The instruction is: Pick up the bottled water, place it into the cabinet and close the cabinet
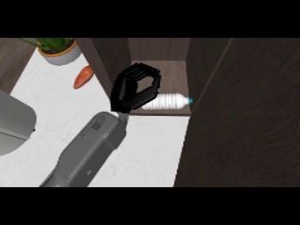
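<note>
The bottled water [170,102] lies on its side on the floor of the open cabinet [159,52], its blue cap pointing right. My left hand [127,94] reaches into the cabinet's opening from the lower left. Its fingers [153,81] curl over the bottle's left end, which is hidden behind the palm. The cabinet's dark door [250,127] stands open and fills the right side of the view. My right hand does not show.
A carrot [82,77] lies on the white counter [152,145] left of the cabinet, with a potted plant [59,52] behind it. A large grey appliance [3,123] sits at the left edge.
</note>
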Controlling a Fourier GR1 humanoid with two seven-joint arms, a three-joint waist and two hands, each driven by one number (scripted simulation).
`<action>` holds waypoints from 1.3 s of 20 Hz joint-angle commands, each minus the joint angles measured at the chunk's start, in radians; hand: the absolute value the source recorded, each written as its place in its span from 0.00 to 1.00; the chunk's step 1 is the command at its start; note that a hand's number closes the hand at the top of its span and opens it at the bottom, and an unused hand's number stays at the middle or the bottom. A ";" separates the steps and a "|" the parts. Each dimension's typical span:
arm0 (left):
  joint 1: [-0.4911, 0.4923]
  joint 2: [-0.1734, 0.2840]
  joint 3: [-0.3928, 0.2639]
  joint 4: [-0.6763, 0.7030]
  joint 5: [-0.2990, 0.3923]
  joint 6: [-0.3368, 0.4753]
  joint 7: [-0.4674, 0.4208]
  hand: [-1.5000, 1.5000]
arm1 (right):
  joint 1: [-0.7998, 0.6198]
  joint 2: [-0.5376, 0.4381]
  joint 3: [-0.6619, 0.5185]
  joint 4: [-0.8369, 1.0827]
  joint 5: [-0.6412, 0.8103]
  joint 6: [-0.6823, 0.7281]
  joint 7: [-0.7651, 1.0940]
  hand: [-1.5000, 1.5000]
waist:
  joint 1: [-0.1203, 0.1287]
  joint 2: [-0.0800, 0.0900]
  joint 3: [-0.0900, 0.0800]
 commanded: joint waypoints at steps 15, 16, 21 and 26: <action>0.674 0.303 -0.098 -0.798 -0.068 0.055 0.097 1.00 | -0.225 0.040 0.249 -0.077 0.043 0.055 0.348 1.00 | 0.005 0.008 -0.001; 0.634 0.304 -0.061 -0.737 -0.048 0.017 0.112 1.00 | -0.261 0.114 0.375 0.026 0.134 0.031 0.345 1.00 | -0.005 0.009 -0.001; 0.764 0.340 -0.013 -0.829 -0.034 -0.003 0.065 1.00 | -0.373 0.237 0.427 0.061 0.152 0.008 0.489 1.00 | -0.002 0.009 -0.002; 0.848 0.392 0.038 -0.877 0.001 -0.082 0.049 1.00 | -0.526 0.342 0.434 0.210 0.132 0.009 0.510 1.00 | 0.003 0.012 -0.001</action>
